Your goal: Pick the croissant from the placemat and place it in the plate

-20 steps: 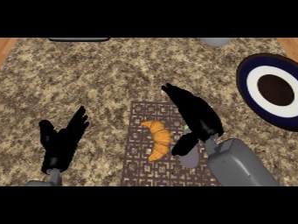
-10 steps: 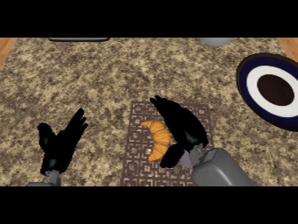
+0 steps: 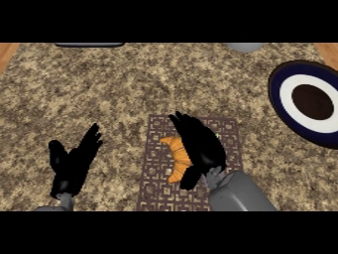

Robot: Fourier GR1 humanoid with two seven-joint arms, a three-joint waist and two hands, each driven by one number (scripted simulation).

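Croissant (image 3: 174, 159) golden-orange, curved, on placemat (image 3: 164, 188); right hand (image 3: 199, 147) over it, fingers straight.

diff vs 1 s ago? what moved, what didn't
The right hand slid left over the placemat and now sits against the croissant, overlapping its right side; fingers still straight, no grasp yet. The croissant has not moved. The left hand rests open at the lower left as before, and the plate is unchanged at the right.

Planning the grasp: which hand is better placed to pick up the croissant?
Right hand: it sits over the placemat against the croissant. The left hand rests open off the mat.
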